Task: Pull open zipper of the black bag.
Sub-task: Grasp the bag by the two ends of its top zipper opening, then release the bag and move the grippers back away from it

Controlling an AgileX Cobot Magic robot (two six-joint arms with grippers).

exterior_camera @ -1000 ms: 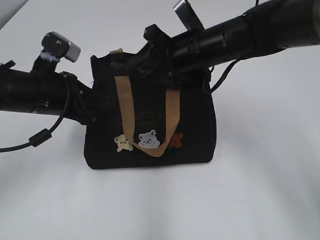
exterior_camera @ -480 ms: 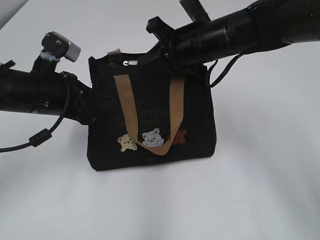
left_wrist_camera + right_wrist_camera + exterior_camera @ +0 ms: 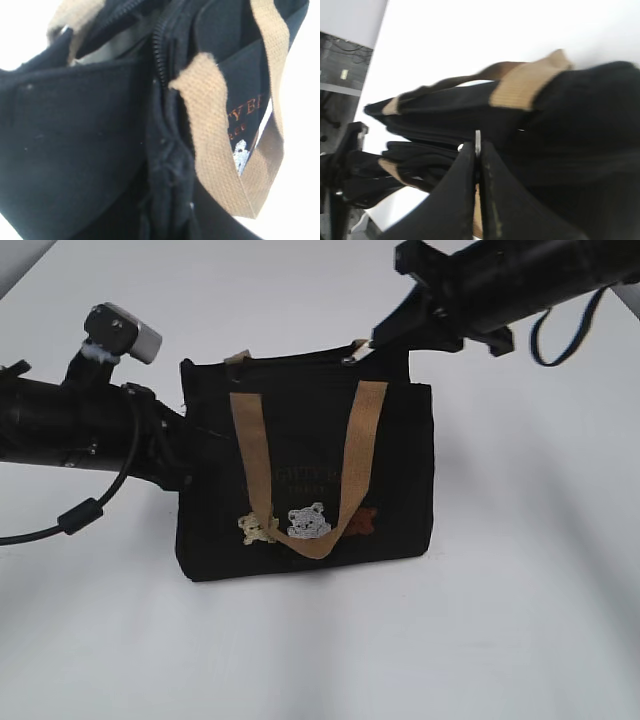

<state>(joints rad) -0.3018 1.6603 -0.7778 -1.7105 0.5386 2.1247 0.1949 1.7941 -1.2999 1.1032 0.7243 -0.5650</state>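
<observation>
Black bag point(image 3: 400, 480): matt woven cloth. Handles point(image 3: 358, 455): tan coarse-ribbed webbing, frayed end. Zipper point(image 3: 159, 50): dark ridged teeth; silver metal pull point(image 3: 477, 142). Table point(image 3: 520, 640): smooth, white, matt.
</observation>
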